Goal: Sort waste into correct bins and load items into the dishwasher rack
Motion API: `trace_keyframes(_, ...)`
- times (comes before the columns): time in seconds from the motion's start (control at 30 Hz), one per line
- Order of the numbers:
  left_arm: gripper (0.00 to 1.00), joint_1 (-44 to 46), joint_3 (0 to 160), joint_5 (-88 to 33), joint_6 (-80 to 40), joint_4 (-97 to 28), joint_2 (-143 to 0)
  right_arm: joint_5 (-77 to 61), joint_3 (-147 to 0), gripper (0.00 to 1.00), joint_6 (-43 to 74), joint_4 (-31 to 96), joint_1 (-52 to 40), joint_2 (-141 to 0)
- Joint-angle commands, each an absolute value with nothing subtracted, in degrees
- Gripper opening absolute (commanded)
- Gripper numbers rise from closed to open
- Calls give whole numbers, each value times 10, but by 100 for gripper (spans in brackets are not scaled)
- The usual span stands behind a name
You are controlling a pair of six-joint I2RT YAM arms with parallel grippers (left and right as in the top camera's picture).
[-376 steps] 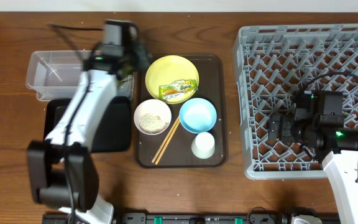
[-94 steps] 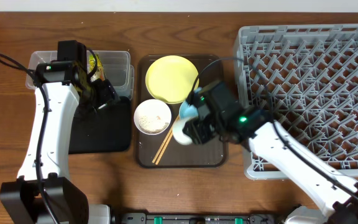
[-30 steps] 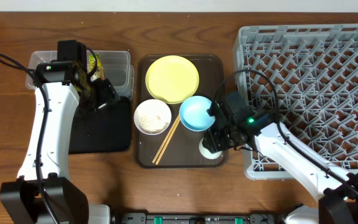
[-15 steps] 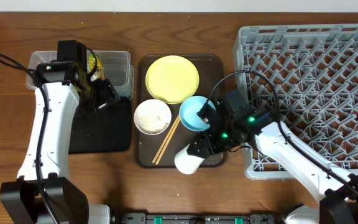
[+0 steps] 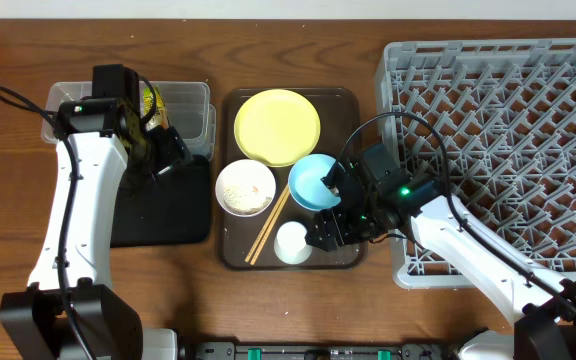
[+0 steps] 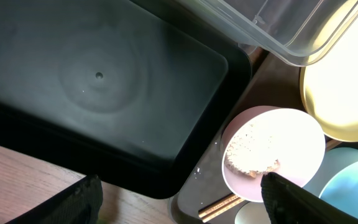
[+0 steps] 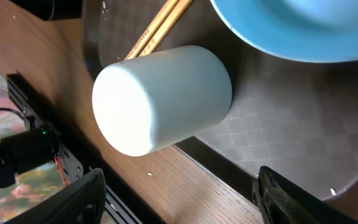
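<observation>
The cup [image 7: 163,99] sat, seemingly base-up, at the front of the brown tray [image 7: 278,143]. The right gripper [image 7: 180,186] was just beside it, jaws spread and not touching. The cup looked light, rigid and slick, best pinched across its round wall. Behind it, the pink bowl [image 6: 272,152] held rice [image 6: 248,155]; the blue bowl [image 5: 316,182] and plate [image 5: 277,126] were bare. The left gripper [image 6: 180,186], spread and empty, hung over the empty black tray [image 6: 98,81]. Farthest, the tub [image 5: 78,105] held the wrapper [image 5: 149,100].

No writing, brand or number can be read; print on the snack wrapper [image 5: 149,101] is too small.
</observation>
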State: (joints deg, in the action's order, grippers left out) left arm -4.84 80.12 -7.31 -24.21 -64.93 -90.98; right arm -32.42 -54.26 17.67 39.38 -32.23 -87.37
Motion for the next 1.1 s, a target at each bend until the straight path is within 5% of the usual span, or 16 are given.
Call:
trace_keyframes(0.0,84,-51,799,-70,-247,-651,-908,-361,-540,76,136,392,-333,-877)
trace_keyframes(0.13,84,-51,799,-70,-247,-651,-908,-328,-540,76,119,378,-371,-877)
trace_keyframes(0.5,84,-51,799,-70,-247,-651,-908,29,-540,82,129,286,-495,-877)
trace_keyframes(1.07,84,-51,799,-70,-247,-651,-908,-30,-540,85,128,272,-533,-884)
